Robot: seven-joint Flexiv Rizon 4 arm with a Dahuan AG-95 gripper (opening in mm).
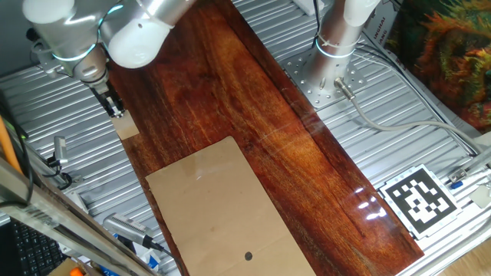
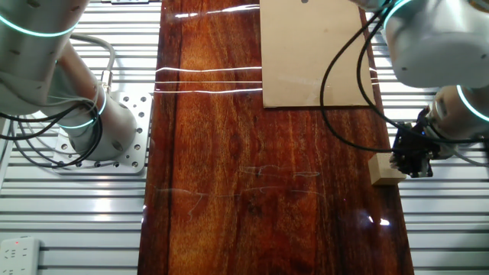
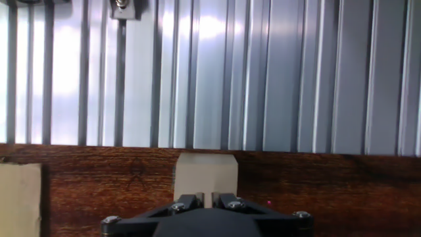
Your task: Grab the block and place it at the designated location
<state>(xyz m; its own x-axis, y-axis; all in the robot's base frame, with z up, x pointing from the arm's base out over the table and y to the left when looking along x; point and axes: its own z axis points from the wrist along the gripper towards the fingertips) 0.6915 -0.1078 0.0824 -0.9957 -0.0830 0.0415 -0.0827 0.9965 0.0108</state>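
The block is a small pale tan cube. It lies on the dark wooden board at its edge beside the ribbed metal, and it also shows in the other fixed view and the hand view. My gripper hangs just above and beside it, jaws nearly together with only a thin slit, nothing between them. In the other fixed view the gripper overlaps the block's right side; in the hand view the gripper sits right before the block. The black dot lies on the tan sheet, far from the block.
The tan sheet also shows in the other fixed view and at the hand view's left edge. A black-and-white tag lies on the metal at the right. The arm's base stands at the back. Cables and tools lie along the near-left side.
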